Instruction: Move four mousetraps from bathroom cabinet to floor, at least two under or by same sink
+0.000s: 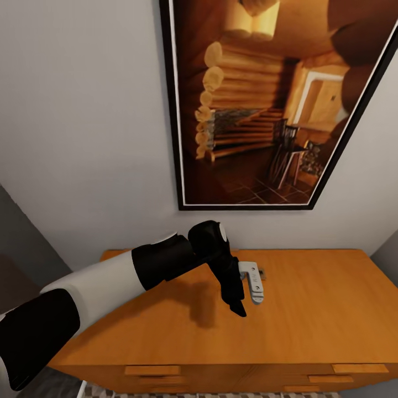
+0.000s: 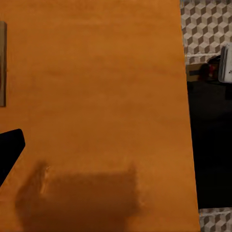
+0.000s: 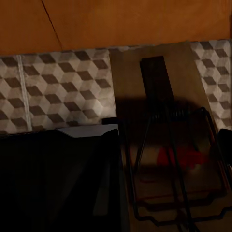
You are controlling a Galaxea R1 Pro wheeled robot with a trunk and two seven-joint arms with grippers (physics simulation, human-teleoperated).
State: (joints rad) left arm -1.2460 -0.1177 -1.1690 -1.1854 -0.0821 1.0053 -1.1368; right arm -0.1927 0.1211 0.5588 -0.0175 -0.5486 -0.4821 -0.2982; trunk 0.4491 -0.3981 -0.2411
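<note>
**Left arm over cabinet top, mousetrap close in front of right wrist camera**

Head view: left gripper (image 1: 243, 296) hangs over the flat top of the orange-brown cabinet (image 1: 320, 309), black finger pointing down, pale grey part just beside it. Can't tell if the left jaws are spread or pressed together. A small dark bit lies on the top just beyond the grey part, too small to identify. Drawer fronts (image 1: 152, 370) show along the cabinet's front edge; whatever is inside is hidden. The cabinet stands against a grey wall (image 1: 83, 138) under a framed picture (image 1: 260, 105) of a log interior.

Left wrist view: bare cabinet top with a dark shadow patch, one black fingertip (image 2: 9, 150) at the picture's edge, cube-pattern bathroom floor (image 2: 205, 29) past the cabinet's edge.

Right wrist view: one mousetrap (image 3: 169, 159), a brown wooden plate with thin wire parts and a red spot, sits close to the camera with floor tiles behind it. It lies at the right gripper (image 3: 159, 193), beside a dark finger (image 3: 63, 179). Can't tell whether the right jaws pinch it
</note>
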